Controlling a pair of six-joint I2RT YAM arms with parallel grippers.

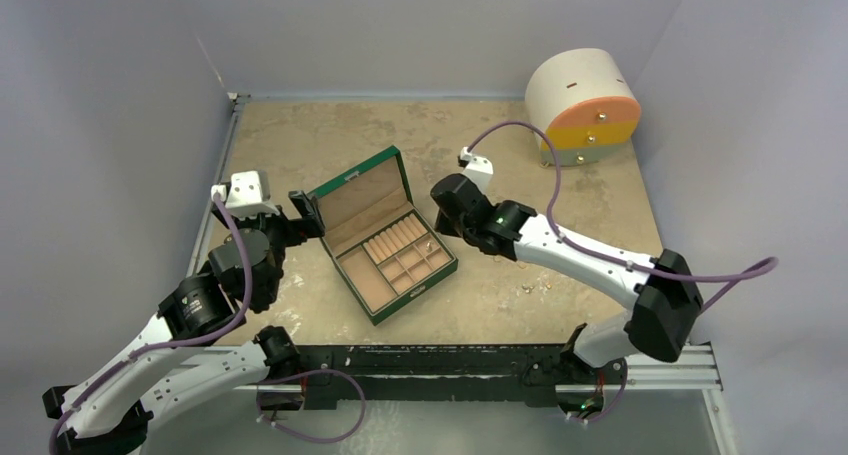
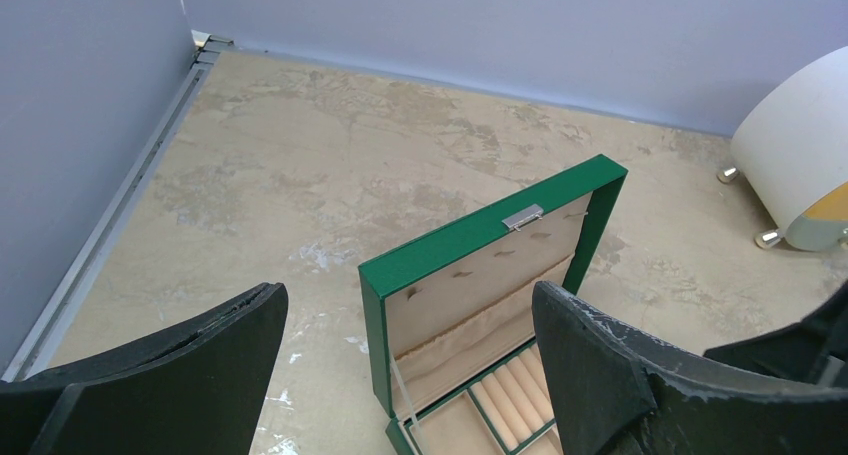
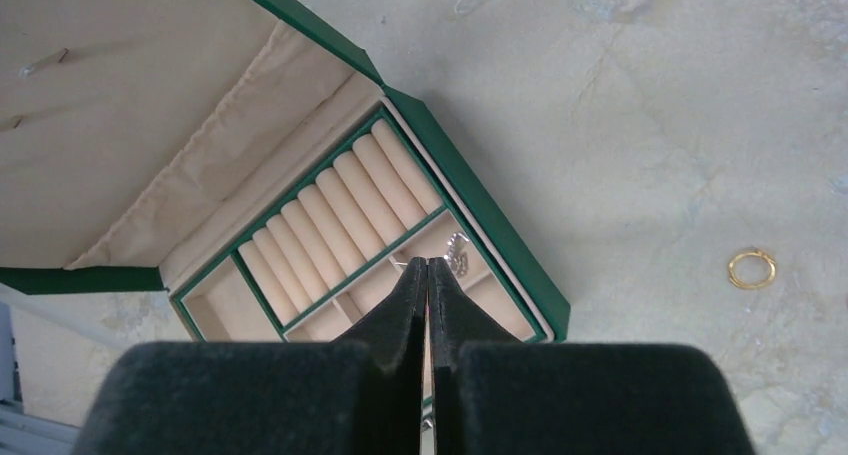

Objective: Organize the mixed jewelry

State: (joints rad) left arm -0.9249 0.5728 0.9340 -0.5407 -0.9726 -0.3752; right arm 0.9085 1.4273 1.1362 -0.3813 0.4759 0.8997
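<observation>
While the left arm sits folded at the near left of the table (image 1: 300, 135), elbow low and wrist up, the left gripper (image 1: 306, 209) points right toward the open green box (image 1: 358, 203). Its fingers (image 2: 215, 370) are spread wide, and the lid (image 2: 480, 240) shows between them, near but apart. The right arm reaches from its base at the near right, stretched long and low toward the left. Its forearm slopes up to the wrist. The right gripper (image 1: 443, 207) hangs over the right end of the box, tips slanting down to the left. Its fingers (image 3: 405, 305) are pressed flat together with no gap; I cannot tell if anything is pinched.

In the right wrist view, the tips sit over the small compartments just near of the ring rolls (image 3: 340, 210). A small silver piece (image 3: 458, 255) lies in the compartment right beside the tips. A gold ring (image 3: 752, 268) lies on bare table, well apart from the box rim (image 3: 480, 215). Loose gold pieces (image 1: 530, 287) lie on the table to the near right of the box, under the right forearm. They are too small to tell apart. The round white-and-orange cabinet (image 1: 585, 105) stands at the far right corner.
</observation>
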